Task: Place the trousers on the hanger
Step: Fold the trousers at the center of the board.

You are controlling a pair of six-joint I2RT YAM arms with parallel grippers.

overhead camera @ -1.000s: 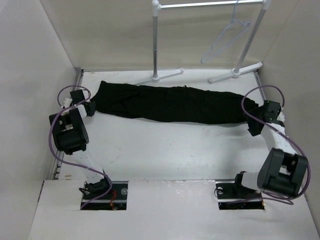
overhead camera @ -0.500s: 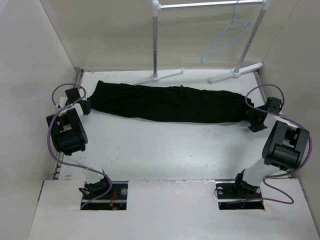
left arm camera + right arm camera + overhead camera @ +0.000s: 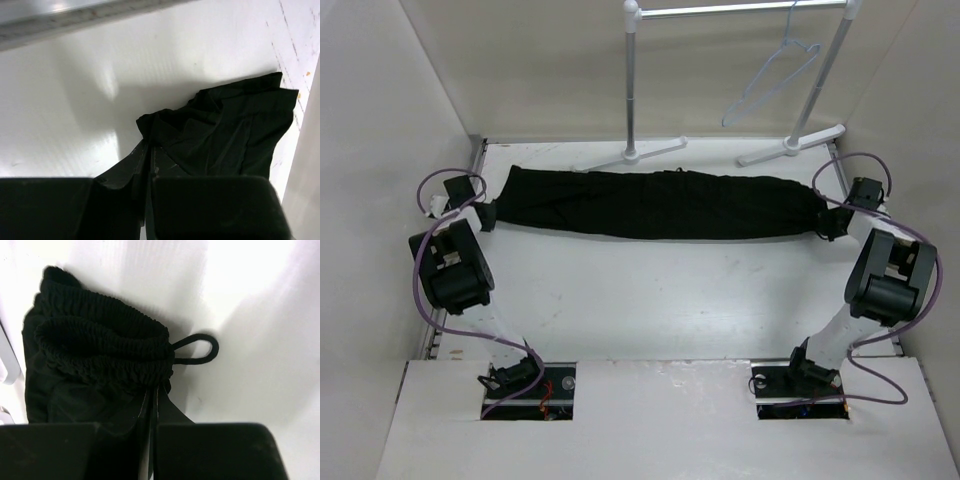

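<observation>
So the trousers (image 3: 660,205) are laid out flat on the table (image 3: 660,300), just in front of the rack (image 3: 632,90)'s feet and running pretty much parallel to its top bar. They look stretched into one long dark strip, and that's down to the arms: each one has an end.

The left gripper (image 3: 490,213) is out past the rack's left post, and its jaws are pinched together on the leg end. The wrist view shows black cloth bunched up and squeezed right between the fingers. The right gripper (image 3: 825,222) is in front of the rack's right foot, closed on the other end. Its own camera shows the gathered elastic waistband (image 3: 105,345) just beyond the fingertips, with fabric trapped between them and a little drawstring loop (image 3: 200,347) poking out to the side.

Holding both ends makes sense, I reckon. Soft fabric like that would just sag into a heap if it were lifted from one spot, and pulled taut it's a lot easier to feed over a bar.

The hanger (image 3: 770,85) is hooked on the rack's top bar near the right post. It hangs tilted, well above and behind the trousers, and nothing is touching it. So the actual hanging part isn't done yet. This looks like the grab-and-tension stage, with a release onto the table probably next.
</observation>
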